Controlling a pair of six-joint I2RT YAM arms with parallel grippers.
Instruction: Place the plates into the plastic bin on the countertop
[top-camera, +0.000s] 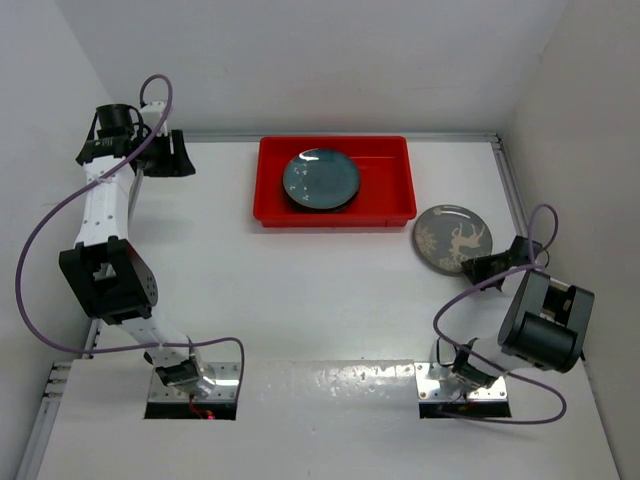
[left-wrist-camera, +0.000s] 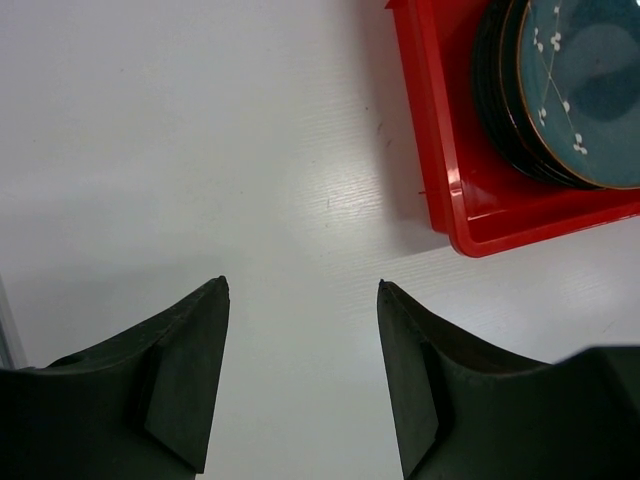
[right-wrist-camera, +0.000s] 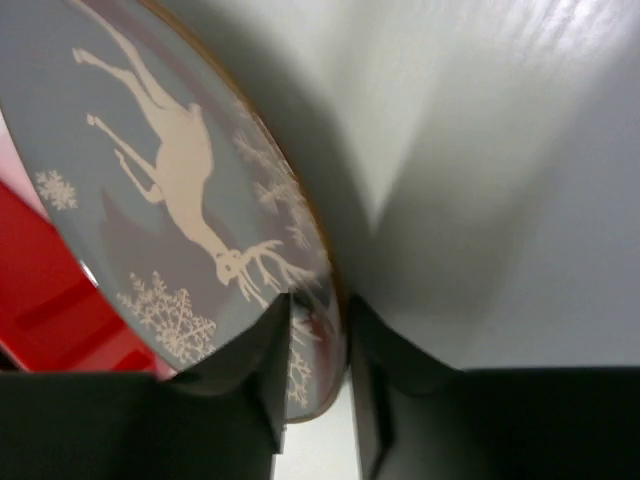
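**Inspector:** Were any markings legible?

**Examiner:** Only decoration. The round grey plate (top-camera: 450, 237) bore a white stag and snowflakes inside a thin brown rim. The glossy round teal plate (top-camera: 320, 178) bore a white blossom sprig.

**Inspector:** Where did those plates lie?

**Examiner:** The teal plate lay in the shallow rectangular red plastic bin (top-camera: 385, 188), left of its middle, on top of a dark-edged plate (left-wrist-camera: 492, 100). The bin sat at 12 o'clock on the flat white countertop (top-camera: 300, 300). The grey plate was outside the bin, at 4 o'clock from it and just beside its corner.

**Inspector:** What was the right arm's pose?

**Examiner:** Its base was at 5 o'clock, the arm was folded, and the wrist sat low at 3 o'clock. The right gripper (right-wrist-camera: 320, 305) met the grey plate at that plate's 4 o'clock edge. One finger lay on the printed face and the other on the back, clamped on the rim.

**Inspector:** And the left arm?

**Examiner:** Its base was at 7 o'clock and it reached out to 10 o'clock. The left gripper (top-camera: 170, 155) had its jaws apart, with bare countertop between them. It was at 9 o'clock from the bin and apart from it.

**Inspector:** What else was around, or in the way?

**Examiner:** Purple cables (top-camera: 30, 270) looped along both arms. White walls (top-camera: 300, 60) closed in the table. The bin's low right wall stood between the grey plate and the bin floor.
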